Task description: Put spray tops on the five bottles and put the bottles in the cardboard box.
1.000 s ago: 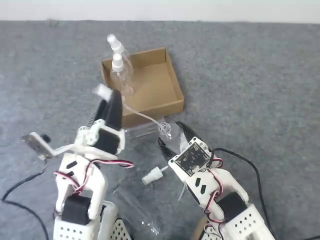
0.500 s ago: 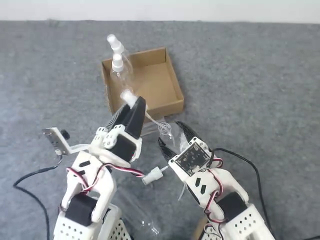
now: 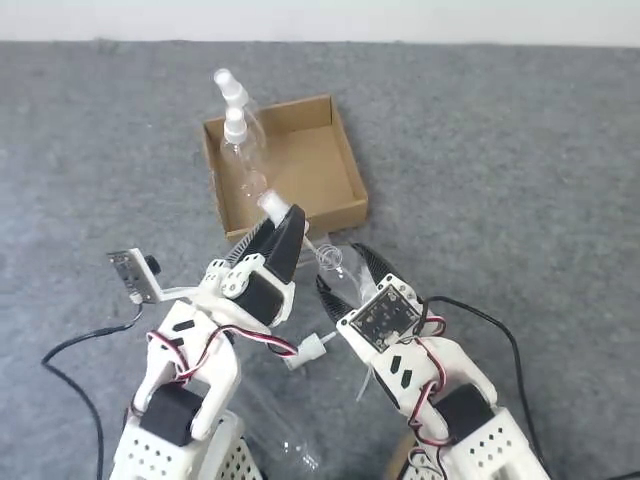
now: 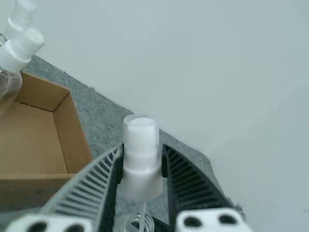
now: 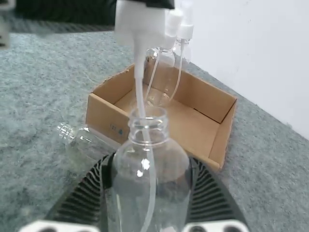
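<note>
My right gripper (image 3: pixel 340 272) is shut on a clear bottle (image 5: pixel 147 169), held upright with its open neck (image 3: pixel 330 258) up. My left gripper (image 3: pixel 280 218) is shut on a white spray top (image 4: pixel 141 154) just above and behind that neck. The top's thin tube (image 5: pixel 141 87) hangs down into the bottle's mouth. The spray top (image 5: pixel 142 21) itself stays clear of the neck. The cardboard box (image 3: pixel 340 165) lies open beyond both grippers, and two bottles with spray tops (image 3: pixel 240 130) lean in its far left corner.
A loose spray top (image 3: pixel 308 350) lies on the grey carpet between the arms. One uncapped bottle (image 5: pixel 79 140) lies on its side in front of the box. Another clear bottle (image 3: pixel 275 425) lies near the arm bases. Carpet to the right of the box is bare.
My left arm has swung to the right with the spray top, bringing it from left of the box front to over the held bottle's neck. The right arm has kept still.
</note>
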